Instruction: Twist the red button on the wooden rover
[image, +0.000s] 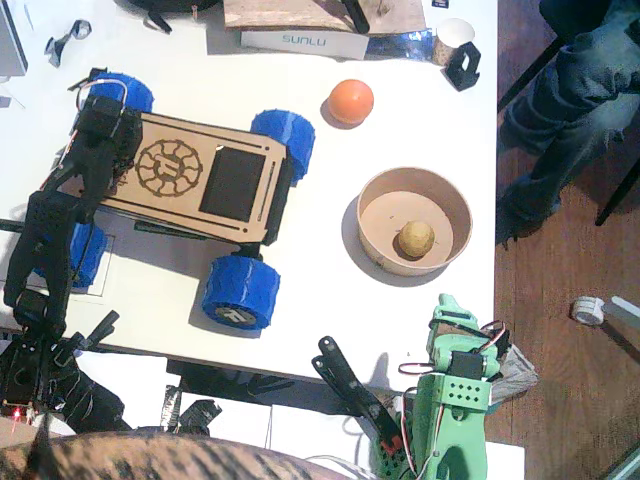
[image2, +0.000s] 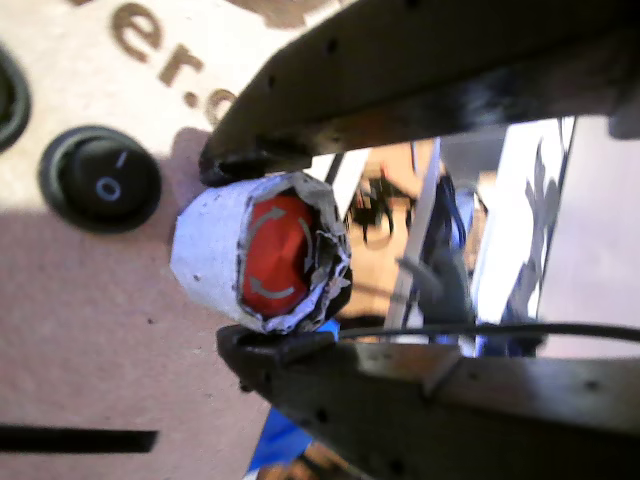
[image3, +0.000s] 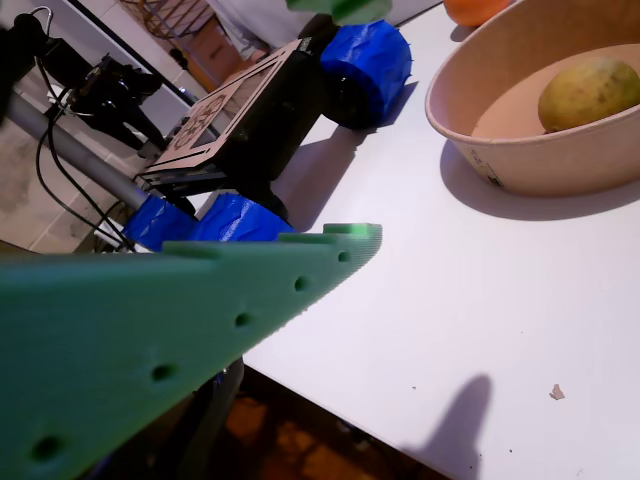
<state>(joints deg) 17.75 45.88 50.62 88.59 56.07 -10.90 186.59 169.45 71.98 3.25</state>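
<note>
Overhead, the black left claw (image2: 283, 260) grips the red button (image2: 272, 262) on the wooden rover (image: 200, 180); beside the rover, the green right claw (image3: 330, 120) rests open above the counter (image: 330, 300).

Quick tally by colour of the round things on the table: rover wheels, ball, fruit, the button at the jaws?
Blue wheels on the wooden rover: 4 in the fixed view
Orange ball: 1
Yellowish fruit in the bowl: 1
Red button, between the left gripper jaws: 1
Total: 7
</note>
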